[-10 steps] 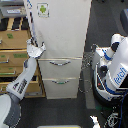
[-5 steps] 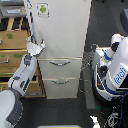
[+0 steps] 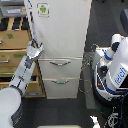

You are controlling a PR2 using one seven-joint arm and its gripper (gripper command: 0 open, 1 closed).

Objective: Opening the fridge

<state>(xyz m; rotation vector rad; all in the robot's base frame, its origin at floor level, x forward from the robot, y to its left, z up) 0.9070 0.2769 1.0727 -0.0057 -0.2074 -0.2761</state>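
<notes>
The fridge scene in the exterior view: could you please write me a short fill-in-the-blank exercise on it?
1. The fridge has ____ lower drawers with curved silver handles.
2. The sticker on its upper door is white and ____.
3. The gripper is at the door's ____ edge in the exterior view.

Missing words: two; green; left

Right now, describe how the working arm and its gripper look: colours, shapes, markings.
In the exterior view the arm is a thick rounded limb with white and pale grey shells and a darker grey band near the wrist. It widens into a bulky white and dark grey segment at the bottom left. The gripper is pale metallic grey with pointed fingers. Small dark markings are discernible along the white forearm.
</notes>
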